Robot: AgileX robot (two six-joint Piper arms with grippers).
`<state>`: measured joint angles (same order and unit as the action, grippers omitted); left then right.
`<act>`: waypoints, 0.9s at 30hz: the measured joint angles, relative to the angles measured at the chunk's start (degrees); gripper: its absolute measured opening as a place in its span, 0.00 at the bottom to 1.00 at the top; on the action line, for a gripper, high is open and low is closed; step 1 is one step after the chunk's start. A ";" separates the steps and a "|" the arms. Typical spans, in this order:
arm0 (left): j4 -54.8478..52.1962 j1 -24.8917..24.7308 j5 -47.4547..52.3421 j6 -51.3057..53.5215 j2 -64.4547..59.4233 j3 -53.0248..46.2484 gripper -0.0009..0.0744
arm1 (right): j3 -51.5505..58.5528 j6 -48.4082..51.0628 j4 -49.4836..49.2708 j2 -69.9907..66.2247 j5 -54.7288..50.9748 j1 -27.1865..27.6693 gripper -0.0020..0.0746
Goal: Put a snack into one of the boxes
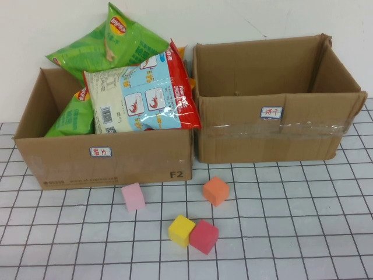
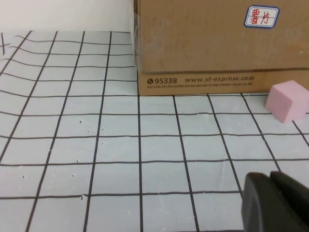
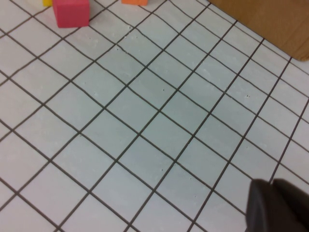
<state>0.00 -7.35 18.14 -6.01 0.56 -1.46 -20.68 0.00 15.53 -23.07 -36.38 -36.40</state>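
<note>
high view: snack bags [image 1: 143, 96] are seen already piled in the left box [image 1: 105, 157]; the right box [image 1: 274, 128] looks empty. left gripper [image 2: 275, 203] and right gripper [image 3: 277, 205] are parked low over the table, fingers shut.

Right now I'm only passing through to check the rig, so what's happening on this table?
Nothing is being handled. The left gripper and right gripper hang low over the gridded white table, holding nothing. The left cardboard box holds green and red-white snack bags; the right cardboard box looks empty. Four foam cubes sit in front.
</note>
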 joint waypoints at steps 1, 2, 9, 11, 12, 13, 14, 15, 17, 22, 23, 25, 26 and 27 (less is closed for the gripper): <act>0.31 0.00 0.08 0.00 0.00 0.10 0.01 | 0.00 0.00 0.00 0.00 0.00 0.00 0.03; 0.40 0.00 0.06 0.00 0.00 0.10 0.01 | 0.00 0.00 0.00 0.00 0.00 0.00 0.03; 0.66 0.00 0.33 0.00 0.00 0.10 0.01 | 0.00 0.00 0.00 0.00 0.00 0.00 0.03; 0.66 0.00 0.43 0.14 0.00 0.10 0.01 | 0.00 0.00 0.00 0.00 0.00 0.00 0.03; 0.66 0.00 0.43 0.25 0.00 0.10 0.01 | 0.00 0.00 0.00 0.00 0.00 0.00 0.03; 0.66 0.00 0.43 0.25 0.00 0.18 0.01 | 0.00 0.00 0.00 0.00 0.00 0.00 0.03; 0.66 0.00 0.43 0.25 0.00 0.18 0.01 | 0.00 0.00 0.00 0.00 0.00 0.00 0.03; 0.66 0.00 0.43 0.25 0.00 0.18 0.01 | 0.00 0.00 0.00 0.00 0.00 0.00 0.03; 0.66 0.00 0.43 0.25 0.00 0.18 0.01 | 0.00 0.00 0.00 0.00 0.00 0.00 0.03; 0.66 0.00 0.55 0.25 0.00 0.18 0.01 | 0.00 0.00 0.00 0.00 0.00 0.00 0.03; 0.66 0.00 0.55 0.25 0.00 0.18 0.01 | 0.00 0.00 0.00 0.00 0.00 0.00 0.03; 0.66 0.00 0.55 0.25 0.00 0.18 0.01 | 0.00 0.00 0.00 0.00 0.00 0.00 0.03; 0.66 0.00 0.55 0.25 0.00 0.18 0.01 | 0.00 0.00 0.00 0.00 0.00 0.00 0.03; 0.66 0.00 0.55 0.25 0.00 0.18 0.01 | 0.00 0.00 0.00 0.00 0.00 0.00 0.03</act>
<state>0.66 -7.35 18.69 -5.76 0.56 -1.28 -20.68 0.00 15.53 -23.07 -36.38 -36.40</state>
